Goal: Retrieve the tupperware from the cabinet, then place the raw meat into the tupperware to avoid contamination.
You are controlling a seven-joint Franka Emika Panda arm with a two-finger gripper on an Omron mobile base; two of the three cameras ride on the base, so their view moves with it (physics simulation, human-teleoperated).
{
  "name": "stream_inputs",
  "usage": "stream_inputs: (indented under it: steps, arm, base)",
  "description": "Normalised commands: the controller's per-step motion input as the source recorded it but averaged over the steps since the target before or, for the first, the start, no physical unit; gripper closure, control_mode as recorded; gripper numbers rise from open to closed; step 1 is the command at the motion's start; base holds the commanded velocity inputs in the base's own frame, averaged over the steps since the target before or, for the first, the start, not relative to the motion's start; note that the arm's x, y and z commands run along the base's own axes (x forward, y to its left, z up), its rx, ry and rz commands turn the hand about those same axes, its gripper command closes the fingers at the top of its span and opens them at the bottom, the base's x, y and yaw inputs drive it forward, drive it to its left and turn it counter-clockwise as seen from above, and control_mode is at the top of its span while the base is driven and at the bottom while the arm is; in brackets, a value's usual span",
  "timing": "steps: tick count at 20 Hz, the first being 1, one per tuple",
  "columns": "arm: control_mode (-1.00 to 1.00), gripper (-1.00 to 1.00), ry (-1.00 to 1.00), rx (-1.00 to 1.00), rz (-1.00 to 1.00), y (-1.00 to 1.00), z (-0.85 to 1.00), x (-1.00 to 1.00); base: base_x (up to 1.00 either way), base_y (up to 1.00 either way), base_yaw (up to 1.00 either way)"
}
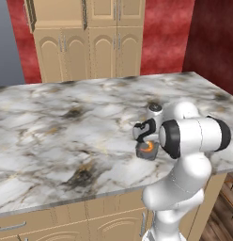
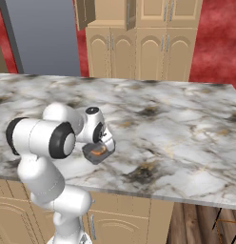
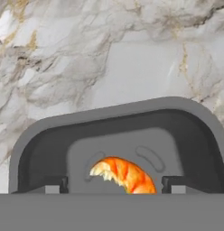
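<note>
Raw meat [image 3: 125,175] lies inside grey tupperware [image 3: 109,118] on marble counter [image 1: 52,141], near front edge. Gripper [image 3: 114,189] low over it, 2 fingers apart, straddling meat, no contact seen. Cabinet [image 1: 90,42] well behind.

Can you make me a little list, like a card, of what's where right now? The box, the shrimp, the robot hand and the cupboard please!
box: dark grey tupperware, on the marble counter near its front edge
shrimp: orange raw meat, lying inside the box
robot hand: gripper right above the box, fingertips apart on either side of the shrimp
cupboard: tall tan cabinet behind the counter, two upper doors open
</note>
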Motion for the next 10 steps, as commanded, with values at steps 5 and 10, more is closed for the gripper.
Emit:
stream_inputs:
  steps: [5, 10]
  arm:
    - [-1.00, -1.00, 0.00, -0.01, 0.00, 0.00, -0.13, 0.37]
    - [-1.00, 1.00, -0.01, 0.00, 0.00, 0.02, -0.11, 0.20]
  base:
    - [0.00, 0.00, 0.00]
    - [0.00, 0.00, 0.00]
